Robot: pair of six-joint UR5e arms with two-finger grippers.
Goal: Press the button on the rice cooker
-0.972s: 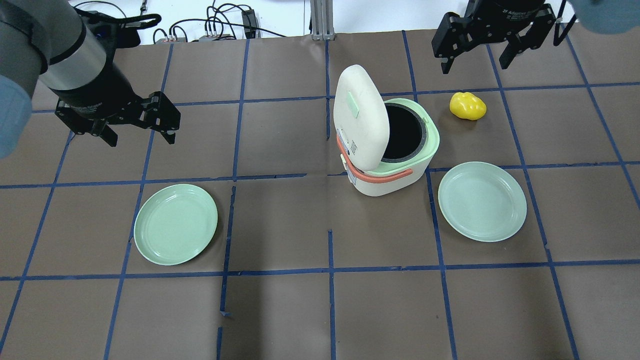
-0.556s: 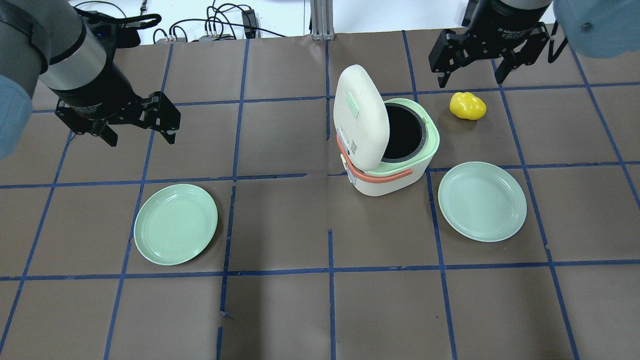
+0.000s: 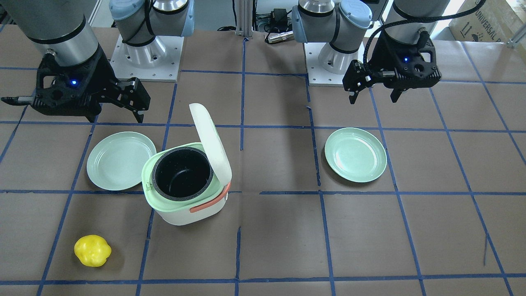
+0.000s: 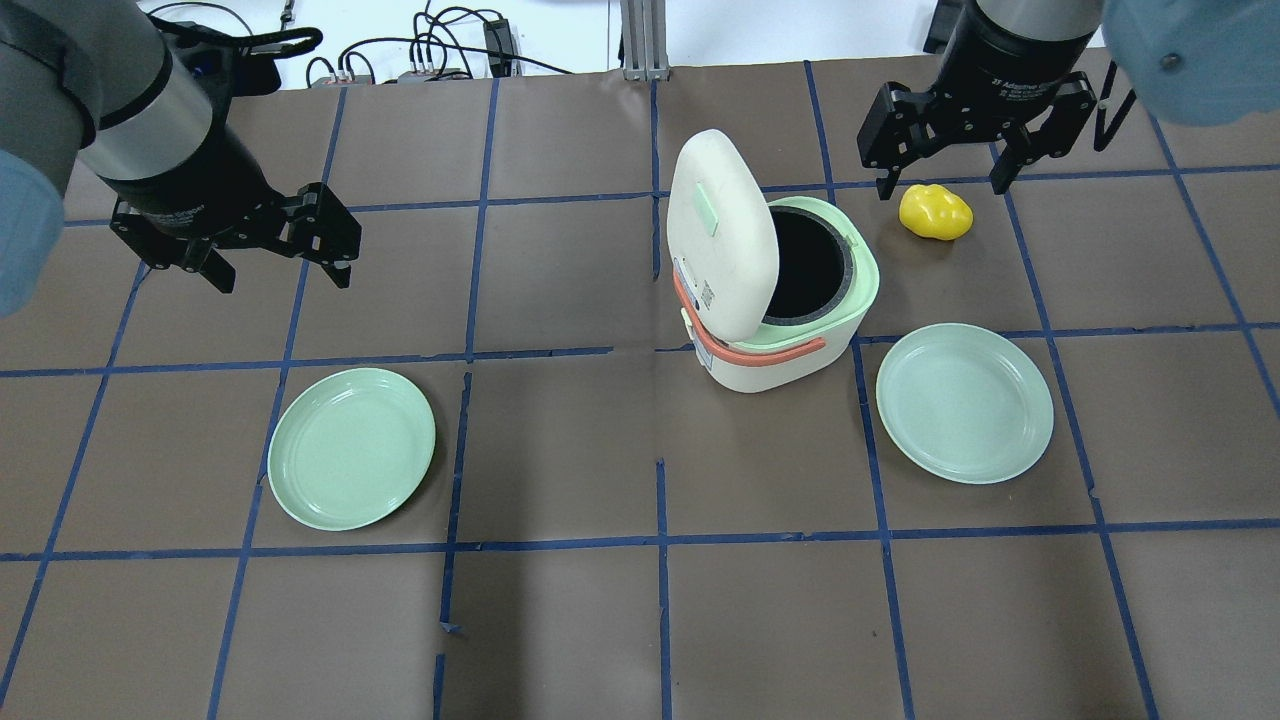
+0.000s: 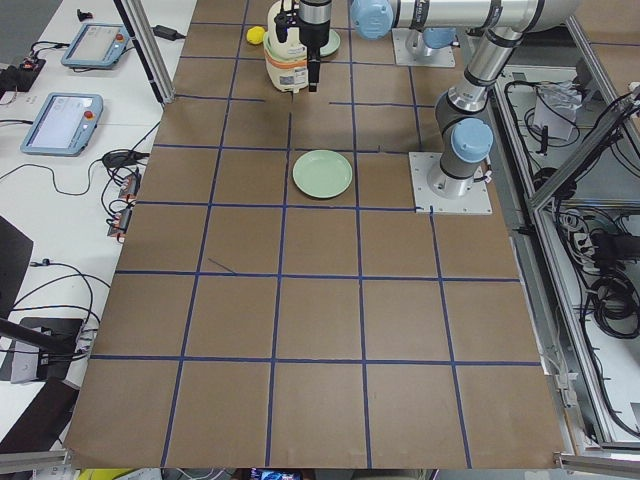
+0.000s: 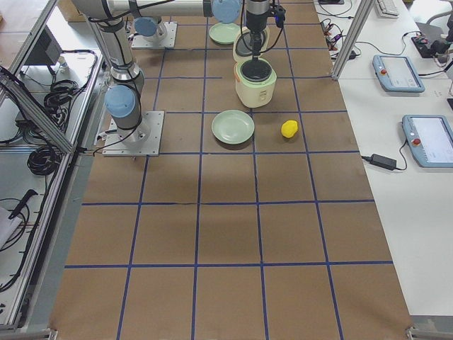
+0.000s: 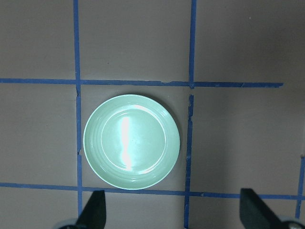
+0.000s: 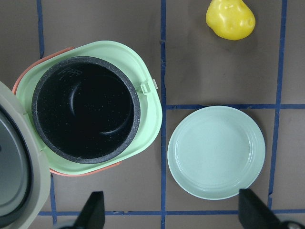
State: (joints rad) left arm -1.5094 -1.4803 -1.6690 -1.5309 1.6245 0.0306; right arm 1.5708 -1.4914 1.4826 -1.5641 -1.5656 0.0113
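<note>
The white and pale green rice cooker (image 4: 790, 345) stands right of the table's middle with its lid (image 4: 722, 235) swung up and the black pot bare (image 8: 83, 109). A green rectangular tab (image 4: 706, 211) sits on the lid's outer face, and a small latch (image 8: 148, 86) on the rim. My right gripper (image 4: 942, 188) is open and empty, high to the right of the cooker, near a green plate. It also shows in the front view (image 3: 117, 117). My left gripper (image 4: 285, 275) is open and empty, far to the left.
The yellow toy fruit (image 4: 935, 212) lies behind and right of the cooker. One green plate (image 4: 964, 402) lies just right of the cooker, and another (image 4: 351, 448) lies at the left, under my left wrist camera (image 7: 131, 141). Cables lie beyond the table's far edge.
My right gripper has moved toward the table's middle and now hangs near the right plate. My left arm, the cooker and the plates have not moved.
</note>
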